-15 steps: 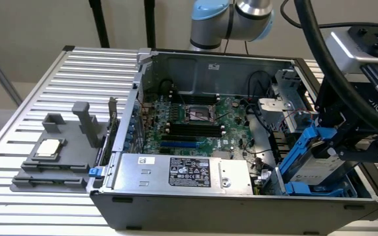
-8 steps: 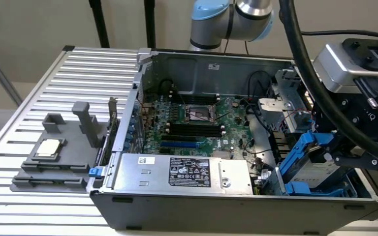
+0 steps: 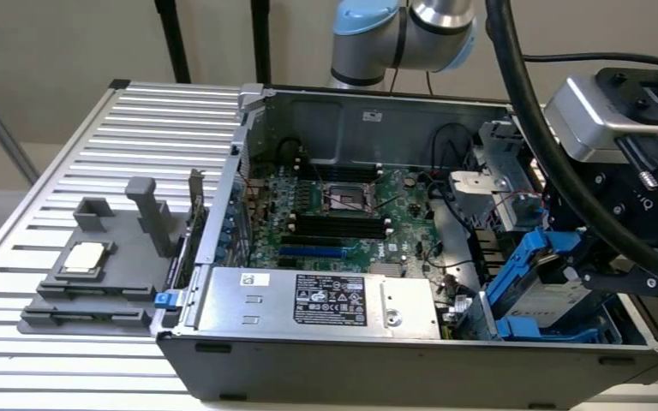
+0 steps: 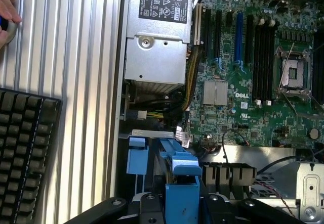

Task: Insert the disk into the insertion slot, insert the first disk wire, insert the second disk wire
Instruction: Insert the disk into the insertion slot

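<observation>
Gripper (image 3: 581, 270) pinching disk (image 3: 558, 295) by blue carrier, poised at insertion slot (image 3: 603, 324) in corner of open computer case (image 3: 421, 368); disk apparently not yet seated, both wires seemingly outstanding.

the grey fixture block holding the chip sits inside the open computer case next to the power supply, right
No: the grey fixture block holding the chip sits outside the open computer case, on the slatted table, across the case wall from the power supply. The exterior view shows it.
</observation>
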You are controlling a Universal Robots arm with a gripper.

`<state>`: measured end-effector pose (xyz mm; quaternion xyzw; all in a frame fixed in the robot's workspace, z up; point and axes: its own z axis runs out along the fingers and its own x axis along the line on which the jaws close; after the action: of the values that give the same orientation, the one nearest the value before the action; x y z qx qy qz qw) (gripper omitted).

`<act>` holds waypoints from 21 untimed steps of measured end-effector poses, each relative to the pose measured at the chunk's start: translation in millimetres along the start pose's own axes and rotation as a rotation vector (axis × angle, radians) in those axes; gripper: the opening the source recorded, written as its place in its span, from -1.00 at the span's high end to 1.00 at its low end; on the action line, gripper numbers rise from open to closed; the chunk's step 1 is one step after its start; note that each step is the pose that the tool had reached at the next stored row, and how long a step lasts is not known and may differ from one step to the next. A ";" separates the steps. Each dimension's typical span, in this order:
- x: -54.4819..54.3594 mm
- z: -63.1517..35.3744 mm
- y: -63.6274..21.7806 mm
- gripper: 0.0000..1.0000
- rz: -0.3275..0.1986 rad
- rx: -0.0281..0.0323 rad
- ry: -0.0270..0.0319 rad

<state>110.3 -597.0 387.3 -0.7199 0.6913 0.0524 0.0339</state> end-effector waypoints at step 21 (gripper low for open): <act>0.4 -0.2 -6.6 0.01 0.000 -0.0001 0.0001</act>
<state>117.0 -597.1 387.3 -0.7199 0.6912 0.0524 0.0338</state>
